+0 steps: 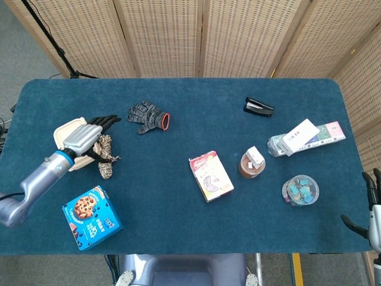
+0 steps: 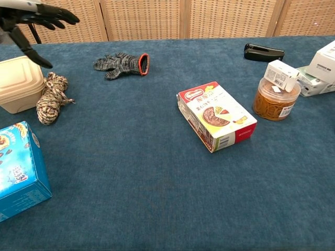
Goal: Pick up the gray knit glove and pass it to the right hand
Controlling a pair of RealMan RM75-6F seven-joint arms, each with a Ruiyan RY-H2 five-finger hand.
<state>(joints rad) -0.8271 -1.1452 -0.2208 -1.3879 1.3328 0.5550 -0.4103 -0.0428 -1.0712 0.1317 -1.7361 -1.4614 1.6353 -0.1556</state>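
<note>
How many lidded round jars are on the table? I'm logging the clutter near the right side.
2. A brown-filled jar with a small white box on its lid stands right of the snack box; a clear tub of colourful clips sits nearer the table's front right edge. None appears hidden.

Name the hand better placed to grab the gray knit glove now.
Left. The left hand hangs open above the lidded container and rope bundle, just short of the gray knit glove. The right hand hovers at the table's right edge.
</note>
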